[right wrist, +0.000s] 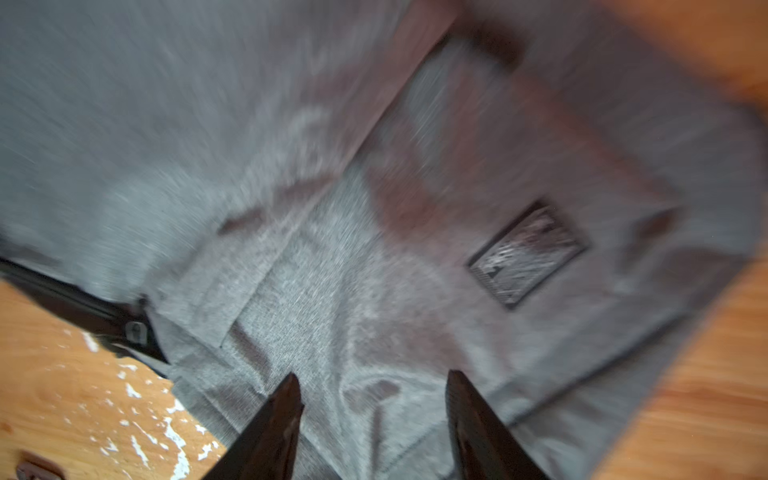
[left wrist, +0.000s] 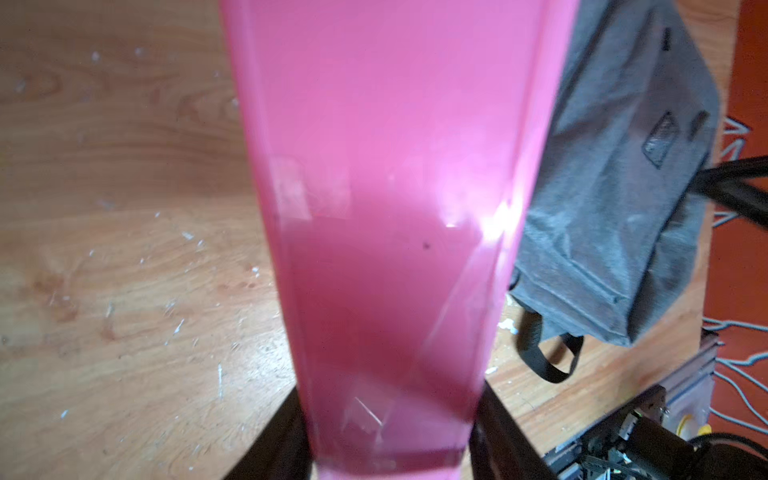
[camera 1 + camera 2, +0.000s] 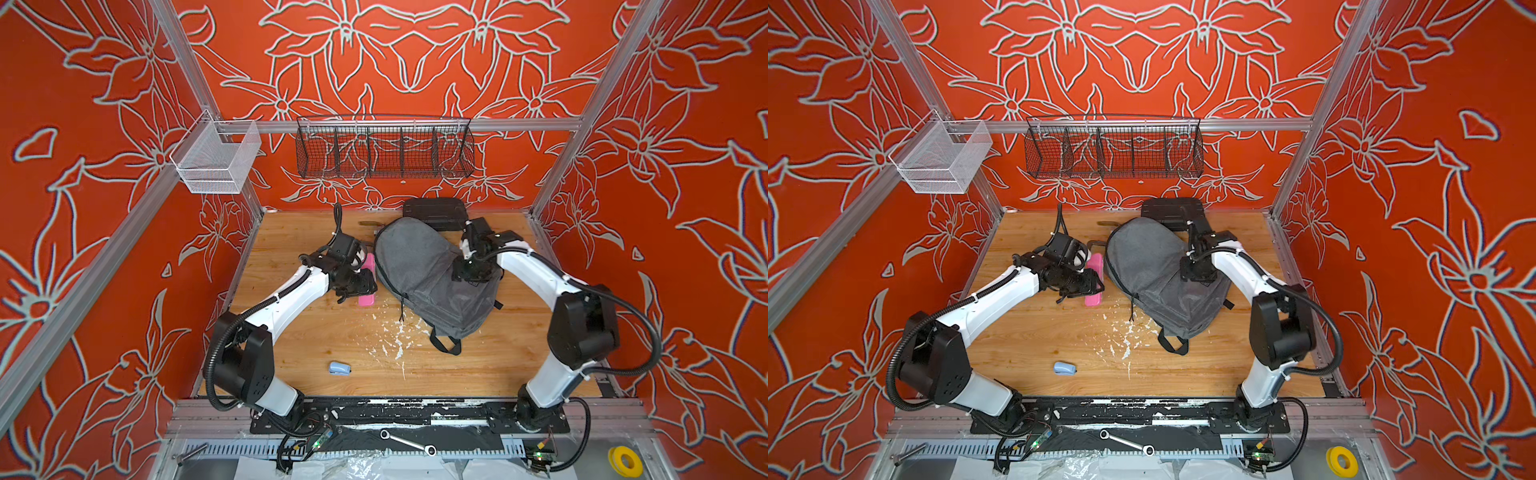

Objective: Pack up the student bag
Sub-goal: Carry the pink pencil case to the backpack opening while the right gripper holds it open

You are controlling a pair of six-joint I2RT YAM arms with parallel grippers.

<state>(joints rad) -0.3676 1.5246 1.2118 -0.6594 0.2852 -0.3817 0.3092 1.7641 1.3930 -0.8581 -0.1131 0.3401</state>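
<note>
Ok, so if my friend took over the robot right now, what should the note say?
Left gripper: shut on the pink case, beside the bag.
Right gripper: open, just over the bag's front.
Bag: lying flat; no opening shows.
Done: pink case gripped.
Left: nothing is seen going in yet. The pink case, blue thing and black case are all outside the bag.

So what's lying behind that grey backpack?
A black hard case lies behind the grey backpack, by the back wall. Its near edge is hidden by the backpack.
</note>
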